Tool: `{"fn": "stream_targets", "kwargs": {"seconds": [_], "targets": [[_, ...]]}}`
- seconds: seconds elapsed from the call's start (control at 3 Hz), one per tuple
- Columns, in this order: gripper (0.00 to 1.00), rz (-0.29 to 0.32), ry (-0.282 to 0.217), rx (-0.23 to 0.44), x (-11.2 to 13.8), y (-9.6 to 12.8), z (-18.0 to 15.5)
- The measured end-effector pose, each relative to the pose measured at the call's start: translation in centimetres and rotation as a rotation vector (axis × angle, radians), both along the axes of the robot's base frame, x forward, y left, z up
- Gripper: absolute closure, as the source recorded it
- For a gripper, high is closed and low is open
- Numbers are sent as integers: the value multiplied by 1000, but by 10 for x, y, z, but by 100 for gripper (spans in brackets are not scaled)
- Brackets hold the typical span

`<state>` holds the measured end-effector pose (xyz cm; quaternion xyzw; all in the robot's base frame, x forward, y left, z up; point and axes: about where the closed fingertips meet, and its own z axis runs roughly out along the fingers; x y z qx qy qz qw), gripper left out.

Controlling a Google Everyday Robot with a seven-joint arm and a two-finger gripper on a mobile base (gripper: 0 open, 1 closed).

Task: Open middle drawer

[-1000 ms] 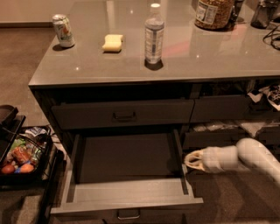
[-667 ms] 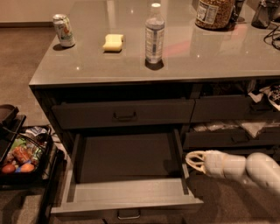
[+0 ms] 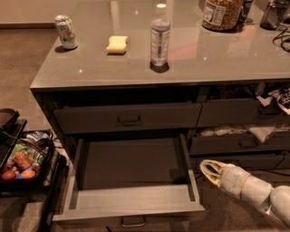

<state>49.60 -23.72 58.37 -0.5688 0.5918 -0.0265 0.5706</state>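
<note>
Middle drawer sits under the counter's front edge, toward the left front corner, and from where I stand it is drawn a long way out: the plain grey inside is laid bare and looks empty, and the front with its small bar handle juts well forward of the shut drawer front above. I'd judge the job as good as done, with perhaps only a last bit of travel and the arm's clearing off to come. The gripper hangs low just beside the drawer's right wall, below the front edge toward the right front corner, touching neither the handle nor the drawer. I cannot tell how far its jaws are parted, and I see nothing held in them. Right of it, the smaller drawers look ajar with clutter showing. On top, a soda can stands near the left edge, a yellow sponge beside it, a water bottle mid-counter, and a big jar at the back edge. All three containers carry labels, but none of the print is readable.
</note>
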Motion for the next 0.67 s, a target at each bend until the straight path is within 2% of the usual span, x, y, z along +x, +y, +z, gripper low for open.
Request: {"fn": "stream_targets", "kwargs": {"seconds": [0.67], "targets": [[35, -1, 4, 1, -1, 0, -2]]}}
